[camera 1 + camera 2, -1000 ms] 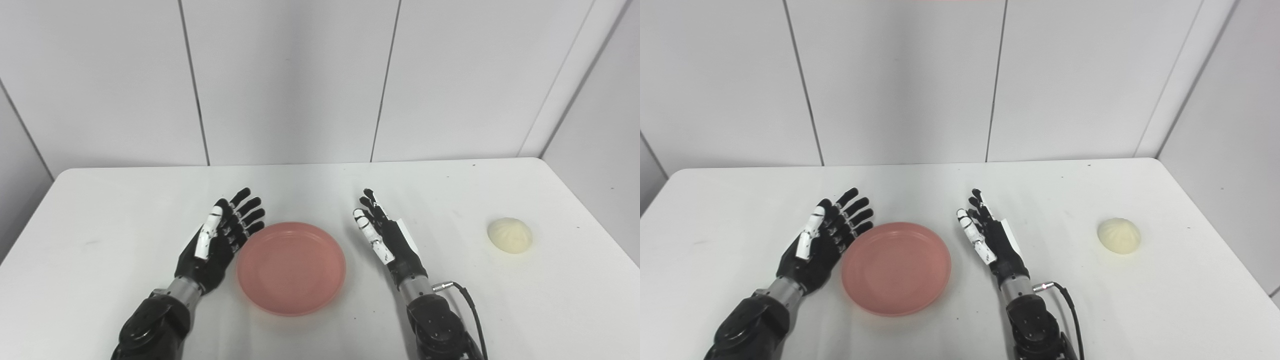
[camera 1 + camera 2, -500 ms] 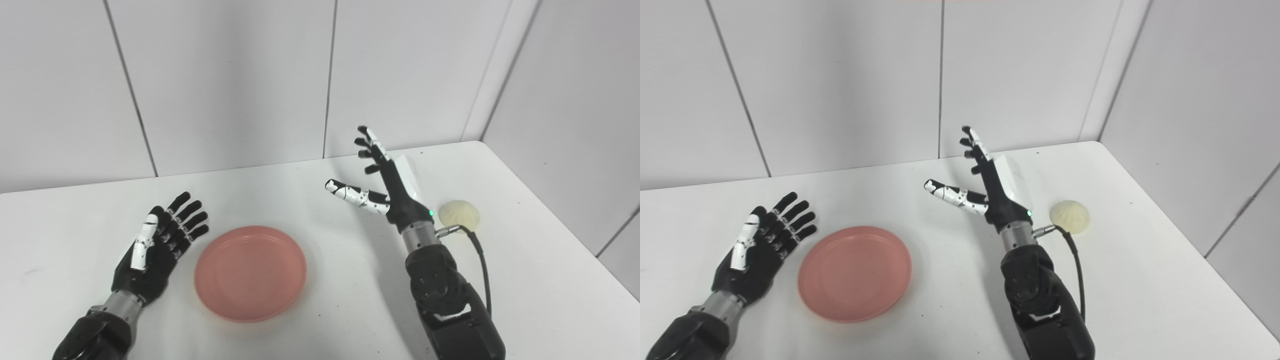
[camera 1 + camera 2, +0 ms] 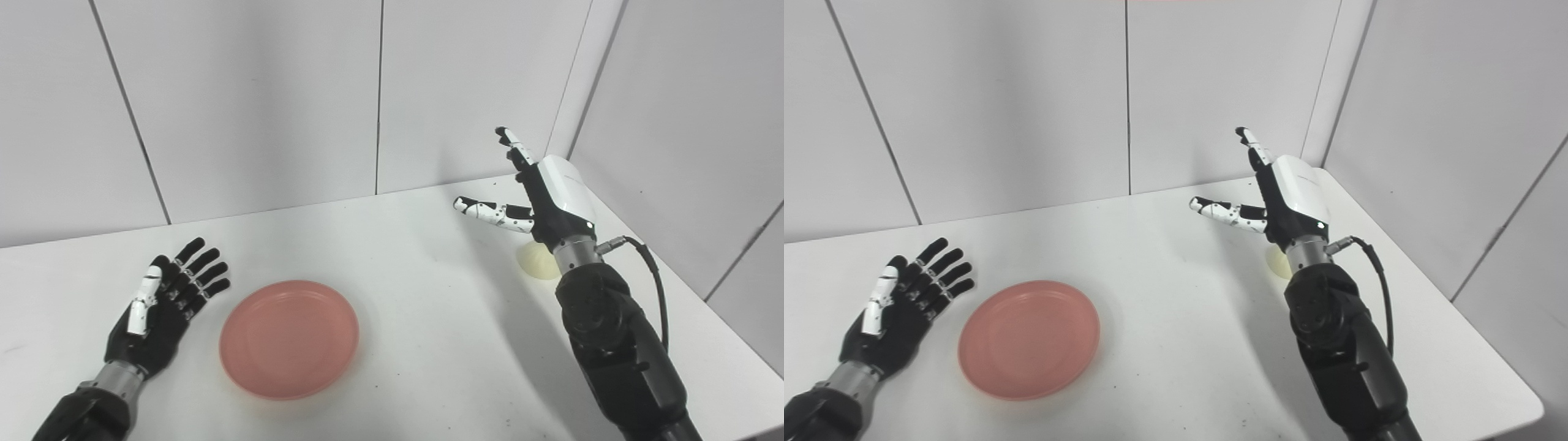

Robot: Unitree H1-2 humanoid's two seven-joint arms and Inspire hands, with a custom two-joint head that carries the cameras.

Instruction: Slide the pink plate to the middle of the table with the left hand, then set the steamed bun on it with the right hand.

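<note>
Pink plate sits near the table's front edge, left hand spread beside it, apart. Right eye view: right hand spread, raised above the steamed bun by the right edge; a blind descent could nudge it off.

Bare table lay between the plate and the bun. The right hand hung over the bun, its wrist screening it; walls crowded close behind.
</note>
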